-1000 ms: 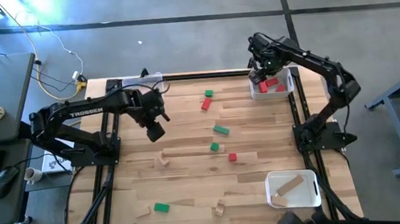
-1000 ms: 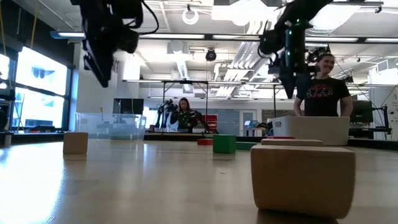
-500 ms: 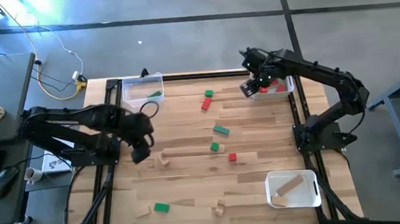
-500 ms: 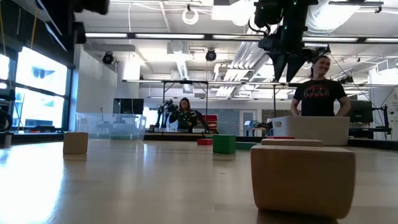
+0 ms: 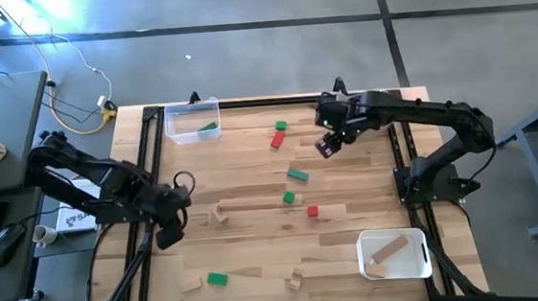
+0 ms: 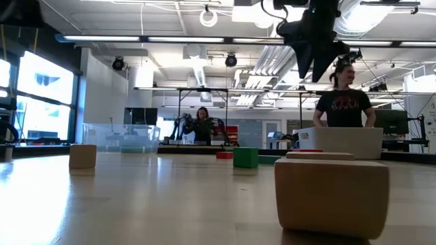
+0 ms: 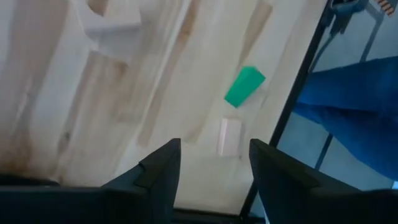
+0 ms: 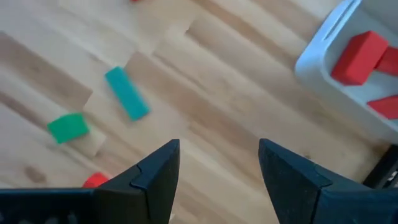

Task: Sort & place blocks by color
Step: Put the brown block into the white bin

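Small blocks lie scattered flat on the wooden table: green ones (image 5: 297, 175) (image 5: 289, 197) (image 5: 281, 125) (image 5: 218, 279), red ones (image 5: 276, 140) (image 5: 312, 211), plain wood ones (image 5: 221, 213) (image 5: 295, 281). My left gripper (image 5: 168, 239) hangs open and empty over the table's left edge; its wrist view shows a green block (image 7: 244, 86) and a wood block (image 7: 230, 135) ahead. My right gripper (image 5: 325, 147) is open and empty above bare table, beside the far right bin (image 8: 323, 53) that holds red blocks (image 8: 360, 50). Its wrist view shows a green bar (image 8: 127, 93) and a green cube (image 8: 68, 126).
A clear bin (image 5: 192, 121) at the far left corner holds a green block (image 5: 208, 127). A white bin (image 5: 393, 254) at the near right corner holds wood blocks. Black frame rails run along both table sides. People stand in the room beyond the table (image 6: 340, 102).
My left gripper has swung from over the table's left middle toward the near left edge. My right gripper has left the place above the red-block bin and moved toward the table's left and near side, out over open table. No block has moved.
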Robot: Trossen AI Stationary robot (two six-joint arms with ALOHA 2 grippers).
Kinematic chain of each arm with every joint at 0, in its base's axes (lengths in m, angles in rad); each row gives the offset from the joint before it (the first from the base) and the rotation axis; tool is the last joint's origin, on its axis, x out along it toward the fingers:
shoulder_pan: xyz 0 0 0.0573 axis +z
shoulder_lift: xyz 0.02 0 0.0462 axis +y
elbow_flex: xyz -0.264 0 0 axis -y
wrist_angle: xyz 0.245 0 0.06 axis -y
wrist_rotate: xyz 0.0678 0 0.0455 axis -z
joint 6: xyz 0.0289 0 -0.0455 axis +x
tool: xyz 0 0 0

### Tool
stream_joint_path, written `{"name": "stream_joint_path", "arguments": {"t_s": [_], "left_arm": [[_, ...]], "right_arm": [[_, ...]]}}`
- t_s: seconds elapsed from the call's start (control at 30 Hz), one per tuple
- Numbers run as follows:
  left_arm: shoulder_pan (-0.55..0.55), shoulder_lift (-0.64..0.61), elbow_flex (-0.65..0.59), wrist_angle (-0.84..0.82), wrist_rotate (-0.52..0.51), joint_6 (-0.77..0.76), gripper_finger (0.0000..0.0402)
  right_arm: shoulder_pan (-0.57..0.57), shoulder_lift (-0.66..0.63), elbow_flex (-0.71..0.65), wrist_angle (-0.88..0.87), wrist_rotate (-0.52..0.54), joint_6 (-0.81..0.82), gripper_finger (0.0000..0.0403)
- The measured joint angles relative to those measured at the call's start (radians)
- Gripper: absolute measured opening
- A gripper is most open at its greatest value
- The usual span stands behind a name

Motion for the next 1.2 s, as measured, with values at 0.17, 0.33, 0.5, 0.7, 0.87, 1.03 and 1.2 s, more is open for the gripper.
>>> {"name": "stream_joint_path", "arguments": {"t_s": [0.17,0.33,0.5,0.7,0.87,1.03,1.2], "left_arm": [[-0.116,0.016,0.0,-0.001,-0.095,-0.137,0.0215],[-0.228,0.051,0.0,0.009,-0.145,-0.181,0.0239],[-0.357,0.117,0.0,0.044,-0.252,-0.216,0.0241],[-0.489,0.229,0.0,0.141,-0.396,-0.222,0.0241],[-0.545,0.344,0.0,0.163,-0.396,-0.294,0.0241],[-0.575,0.452,0.0,0.228,-0.34,-0.333,0.0241],[-0.592,0.543,0.0,0.291,-0.314,-0.348,0.0241]], "right_arm": [[0.096,0.0,0.0,-0.012,0.053,0.084,0.0204],[0.165,0.0,0.0,-0.016,0.081,0.139,0.0204],[0.199,0.0,0.0,-0.015,0.081,0.181,0.0204],[0.218,0.0,0.0,-0.014,0.082,0.213,0.0204],[0.219,0.0,0.0,-0.014,0.081,0.214,0.0204],[0.218,0.0,0.0,-0.009,0.082,0.214,0.0204],[0.218,0.0,0.0,0.011,0.082,0.214,0.0204]]}}
